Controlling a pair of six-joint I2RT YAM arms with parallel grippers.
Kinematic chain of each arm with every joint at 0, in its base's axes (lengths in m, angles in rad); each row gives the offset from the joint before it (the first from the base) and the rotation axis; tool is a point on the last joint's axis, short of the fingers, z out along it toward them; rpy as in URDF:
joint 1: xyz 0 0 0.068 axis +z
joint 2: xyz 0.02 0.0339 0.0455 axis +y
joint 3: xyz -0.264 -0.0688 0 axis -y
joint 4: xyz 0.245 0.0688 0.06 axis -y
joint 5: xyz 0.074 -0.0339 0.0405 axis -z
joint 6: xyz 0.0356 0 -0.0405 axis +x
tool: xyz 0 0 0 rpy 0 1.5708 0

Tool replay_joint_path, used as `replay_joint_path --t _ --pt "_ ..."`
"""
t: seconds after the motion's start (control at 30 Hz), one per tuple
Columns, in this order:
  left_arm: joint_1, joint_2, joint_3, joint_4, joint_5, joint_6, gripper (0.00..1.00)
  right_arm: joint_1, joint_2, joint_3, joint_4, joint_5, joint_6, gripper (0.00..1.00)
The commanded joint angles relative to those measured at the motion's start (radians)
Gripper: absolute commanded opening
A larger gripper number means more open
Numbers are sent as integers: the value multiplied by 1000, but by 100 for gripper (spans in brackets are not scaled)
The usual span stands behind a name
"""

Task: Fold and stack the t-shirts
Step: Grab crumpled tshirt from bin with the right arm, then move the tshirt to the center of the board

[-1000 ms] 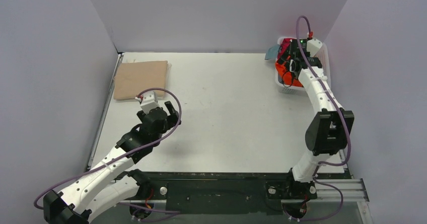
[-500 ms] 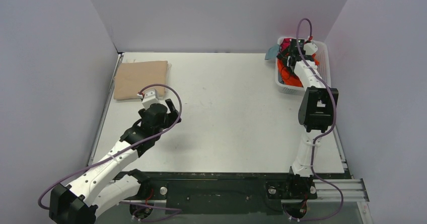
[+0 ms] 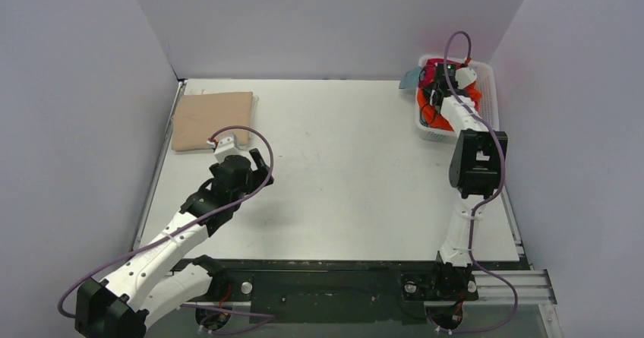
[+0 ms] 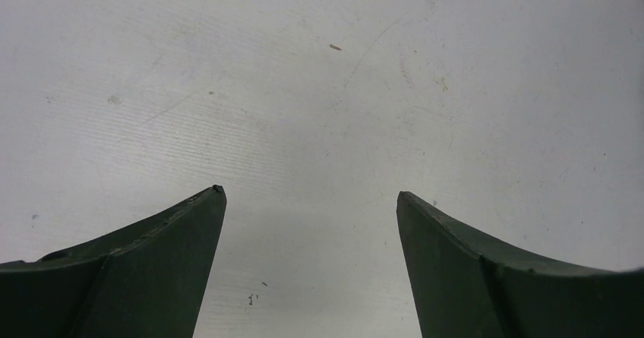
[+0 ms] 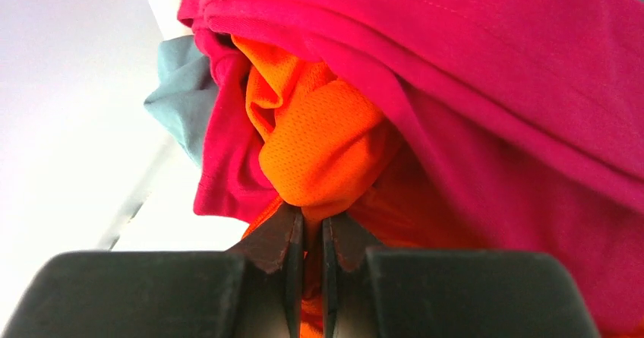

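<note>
**Orange shirt pinched in the basket, with the others tangled over it**

At the far left of the table [image 3: 342,186] a tan t-shirt [image 3: 213,119] lies flat as a folded rectangle, the start of the stack. Just nearer than it, the left gripper [image 4: 311,197] hovers over bare tabletop with its fingers wide apart and nothing between them.

Far across the table, in the far right corner, the white lattice basket [image 3: 434,133] holds the other shirts, and the right arm reaches down into it. The right gripper [image 5: 307,220] has its fingers pressed together on a small bunched fold of the orange t-shirt [image 5: 319,140]. The crimson t-shirt [image 5: 486,72] drapes over and around that orange fold, and the grey-blue t-shirt [image 5: 171,102] sits to its left, partly under the crimson cloth.

The likely trouble lies in that tangle. Because the crimson shirt wraps the orange one, a lift may well drag both out together, or pull the grey-blue one over the basket's edge. The hold is only on a thin pinch of mesh cloth, so the weight and drag of the layers above could slide it out of the fingers. The basket looks light, and a snag on its lattice could tip it or shift it toward the table's edge.
</note>
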Motion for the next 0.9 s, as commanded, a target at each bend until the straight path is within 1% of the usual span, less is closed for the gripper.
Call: replay_joint_path --t 0.0,0.17,0.33,0.47,0.6,0.77,0.87 --pt "8 -28 33 41 25 13 93 -8 -170 -61 79 14 -26 0" --pt "11 -56 29 45 45 13 93 -9 -371 -177 126 32 -59 0" --pt "13 -79 18 50 66 12 93 -11 -514 -196 112 58 -90 0" --pt "14 -98 16 50 68 11 93 -21 -571 -165 97 61 -102 0" --pt "14 -118 19 48 68 13 93 -41 -595 -92 86 62 -91 0" --pt "15 -135 15 47 67 11 93 -52 -612 -3 82 15 -83 0" --pt "15 -137 16 47 71 12 93 -53 -620 80 81 -24 -80 0"
